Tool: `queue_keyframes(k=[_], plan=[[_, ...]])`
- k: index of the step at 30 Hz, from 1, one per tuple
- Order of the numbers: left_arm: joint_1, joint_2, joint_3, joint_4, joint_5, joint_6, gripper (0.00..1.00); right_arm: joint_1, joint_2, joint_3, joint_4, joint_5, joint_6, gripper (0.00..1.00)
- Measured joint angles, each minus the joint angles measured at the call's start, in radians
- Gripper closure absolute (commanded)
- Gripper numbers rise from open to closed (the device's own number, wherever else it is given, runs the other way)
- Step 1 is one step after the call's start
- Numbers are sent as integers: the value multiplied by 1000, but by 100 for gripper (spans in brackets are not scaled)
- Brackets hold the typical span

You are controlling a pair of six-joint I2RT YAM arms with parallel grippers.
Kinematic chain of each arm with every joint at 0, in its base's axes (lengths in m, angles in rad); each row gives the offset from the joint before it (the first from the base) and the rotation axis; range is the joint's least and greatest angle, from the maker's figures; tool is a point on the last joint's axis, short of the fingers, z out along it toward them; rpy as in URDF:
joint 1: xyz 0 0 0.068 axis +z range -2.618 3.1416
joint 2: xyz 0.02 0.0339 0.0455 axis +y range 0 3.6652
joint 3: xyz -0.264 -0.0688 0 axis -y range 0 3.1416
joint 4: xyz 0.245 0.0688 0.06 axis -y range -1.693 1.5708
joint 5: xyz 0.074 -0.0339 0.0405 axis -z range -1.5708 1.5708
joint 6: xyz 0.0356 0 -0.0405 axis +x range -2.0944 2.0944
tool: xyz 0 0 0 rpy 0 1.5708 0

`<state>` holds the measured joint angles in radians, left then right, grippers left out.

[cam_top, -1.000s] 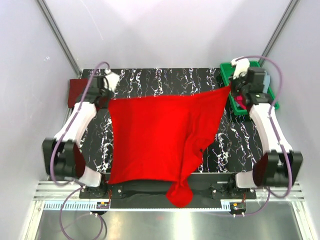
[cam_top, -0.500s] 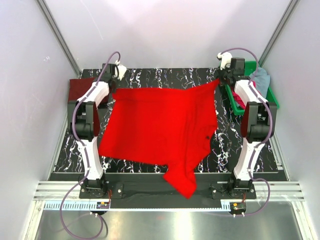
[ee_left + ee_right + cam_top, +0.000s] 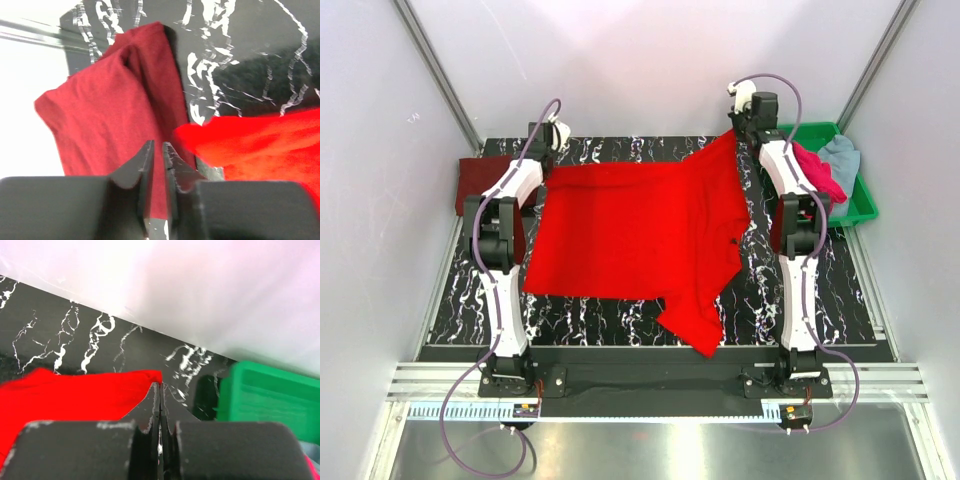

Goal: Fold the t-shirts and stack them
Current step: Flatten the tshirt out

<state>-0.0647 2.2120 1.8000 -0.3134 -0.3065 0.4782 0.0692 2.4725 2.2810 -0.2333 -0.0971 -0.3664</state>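
Observation:
The bright red t-shirt (image 3: 640, 230) lies spread over the black marbled table. My left gripper (image 3: 551, 158) is at its far left corner, jaws nearly together (image 3: 159, 145), with the red cloth (image 3: 260, 145) against the right finger. My right gripper (image 3: 736, 135) is shut on the far right corner (image 3: 75, 395) and holds it raised (image 3: 159, 385). The dark maroon t-shirt (image 3: 475, 185) lies folded at the far left, under my left fingertips (image 3: 100, 115). The magenta-pink t-shirt (image 3: 815, 170) and the pale grey-blue t-shirt (image 3: 842, 155) are in the tray.
The green plastic tray (image 3: 842, 217) stands at the far right and also shows in the right wrist view (image 3: 270, 395). A loose flap of the red shirt (image 3: 698, 325) reaches toward the table's near edge. White walls enclose the back and sides.
Both grippers carried the red shirt's corners toward the far edge. The right gripper moved left and higher. The flap that hung over the near edge now lies on the table.

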Motion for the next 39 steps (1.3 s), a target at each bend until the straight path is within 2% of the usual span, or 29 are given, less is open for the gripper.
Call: queue_keyframes(k=[1,2,3,4,5,8,12,16,21,26,29,34,39], plan=[[0,0,0,7,-9,0,48,5,29,43,-13,5,0,99],[0,0,0,14,-19,3,42,13,61,87,-31,11,0,79],[0,0,0,23,-32,-2,38,18,83,116,-43,16,3,67],[0,0,1,26,-45,-8,28,24,96,130,-57,30,0,57],[0,0,4,25,-58,-11,26,30,100,132,-71,40,-2,45],[0,-10,8,20,-83,-37,23,40,96,132,-108,90,18,36],[0,-107,-27,-23,-37,-100,24,43,20,59,-169,121,63,35],[-5,-293,-50,-148,87,-187,28,39,-179,-122,-241,95,122,35],[-28,-492,-127,-275,253,-259,34,19,-462,-280,-409,-93,242,36],[-43,-520,-268,-410,404,-307,39,-14,-636,-494,-473,-322,354,37],[-46,-470,-325,-517,484,-340,41,-32,-624,-634,-507,-419,401,37],[-63,-444,-389,-619,548,-352,42,-56,-557,-785,-566,-490,450,38],[-79,-409,-389,-664,589,-352,41,-98,-533,-830,-579,-539,479,38]])
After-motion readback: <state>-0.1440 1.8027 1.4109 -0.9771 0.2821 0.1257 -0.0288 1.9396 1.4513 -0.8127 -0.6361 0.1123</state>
